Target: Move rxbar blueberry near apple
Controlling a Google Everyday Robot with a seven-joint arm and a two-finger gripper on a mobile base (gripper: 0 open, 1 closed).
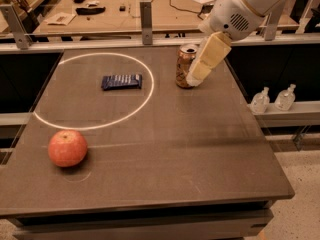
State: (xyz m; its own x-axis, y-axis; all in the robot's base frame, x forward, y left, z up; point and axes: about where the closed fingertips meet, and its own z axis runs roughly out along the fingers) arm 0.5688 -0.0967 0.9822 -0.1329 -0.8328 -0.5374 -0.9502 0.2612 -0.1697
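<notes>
The claw (pixel 196 77) hung over the far-right part of the table (pixel 200 149), slanting down and to the left from the white arm (pixel 240 9) that reached in over the far-right corner. Its pale tip hung well above the table, right in front of the gold-brown can (pixel 182 64), covering the can's right side; whether it touched the can could not be told. Whether the claw was open or closed could not be told either. It had no hold of the bar.

The rxbar blueberry (pixel 121 81) lay flat on the table, toward the far edge and left of the middle, its long side running along that edge. It rested inside the white ring (pixel 152 86) marked on the tabletop, close to the ring's right side, and was apart from the claw, with the can standing between them just outside the ring.

The apple (pixel 67 148) sat near the near-left corner, outside the ring and just beyond its near arc, well apart from the bar.

Past the right edge, two small clear bottles (pixel 272 100) stood on a lower ledge, and a wooden bench (pixel 115 19) with loose items ran behind the far edge
</notes>
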